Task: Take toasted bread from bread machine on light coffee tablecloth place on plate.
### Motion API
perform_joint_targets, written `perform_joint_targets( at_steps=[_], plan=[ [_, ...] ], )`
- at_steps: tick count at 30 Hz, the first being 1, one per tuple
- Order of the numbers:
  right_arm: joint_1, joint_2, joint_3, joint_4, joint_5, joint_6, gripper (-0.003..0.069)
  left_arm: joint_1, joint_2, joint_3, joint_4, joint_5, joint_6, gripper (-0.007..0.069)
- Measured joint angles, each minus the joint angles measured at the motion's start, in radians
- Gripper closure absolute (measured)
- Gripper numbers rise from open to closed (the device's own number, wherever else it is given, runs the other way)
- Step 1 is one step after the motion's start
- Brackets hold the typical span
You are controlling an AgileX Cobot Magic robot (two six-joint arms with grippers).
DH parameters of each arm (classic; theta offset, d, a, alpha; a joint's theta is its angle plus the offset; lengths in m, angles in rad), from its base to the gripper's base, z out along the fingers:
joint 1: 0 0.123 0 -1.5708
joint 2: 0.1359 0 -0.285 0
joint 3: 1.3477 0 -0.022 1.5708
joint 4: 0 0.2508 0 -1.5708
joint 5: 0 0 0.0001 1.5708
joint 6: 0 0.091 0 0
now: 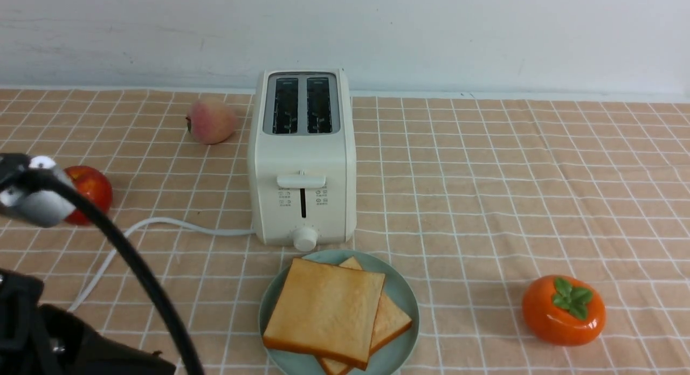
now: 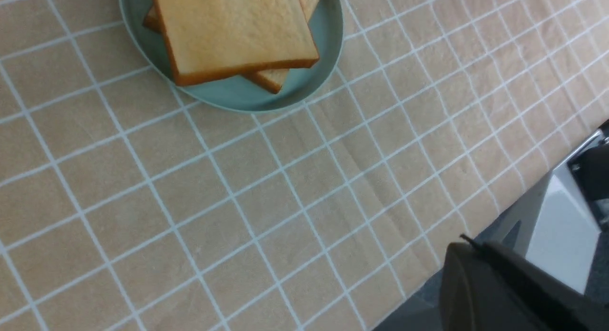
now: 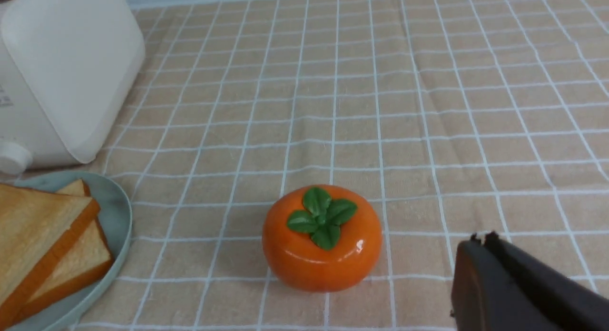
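In the front view the bread machine [image 1: 302,165] stands on the tablecloth [image 1: 485,202] with both slots empty. Just in front of the bread machine lies the plate [image 1: 401,294], and the toasted bread [image 1: 326,310] rests on it as two slices, the upper one skewed across the lower. A peach [image 1: 211,120] sits left of the bread machine, a red apple [image 1: 91,187] further left, and an orange persimmon [image 1: 563,310] to its front right; the white cord [image 1: 178,224] runs from its base leftward. Part of the left arm [image 1: 32,200] shows at the frame's edge. In the left wrist view the stacked toasted bread [image 2: 233,26] fills the plate [image 2: 323,45], and the left gripper [image 2: 468,248] hangs well apart from it, its dark fingers pressed together and holding nothing. In the right wrist view the persimmon [image 3: 321,240] lies between the plate [image 3: 116,212] and the right gripper [image 3: 480,240], whose fingers also meet, empty.
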Motion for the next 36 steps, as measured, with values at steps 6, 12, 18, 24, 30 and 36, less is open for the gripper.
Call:
perform_joint_targets(
  at_steps=[6, 12, 18, 24, 30, 36],
  plan=[
    [0.0, -0.076, 0.027, -0.189, -0.074, 0.042, 0.0667, 0.0, -0.172, 0.0, -0.081, 0.01, -0.035, 0.0638],
    [0.0, -0.077, 0.027, -0.228, -0.077, 0.049, 0.0661, -0.002, -0.265, 0.0, -0.119, 0.02, -0.037, 0.0638],
    [0.0, -0.077, 0.027, -0.231, -0.077, 0.064, 0.0657, -0.002, -0.273, 0.0, -0.105, 0.03, -0.035, 0.0638],
    [0.0, -0.077, 0.027, -0.231, -0.077, 0.064, 0.0654, -0.002, -0.273, 0.0, -0.103, 0.031, -0.034, 0.0638],
    [0.0, -0.077, 0.027, -0.231, -0.077, 0.064, 0.0649, -0.002, -0.273, 0.0, -0.102, 0.031, -0.034, 0.0638],
    [0.0, -0.077, 0.027, -0.231, -0.077, 0.064, 0.0641, 0.003, -0.36, 0.009, 0.009, -0.08, -0.036, 0.0638]
  ],
)
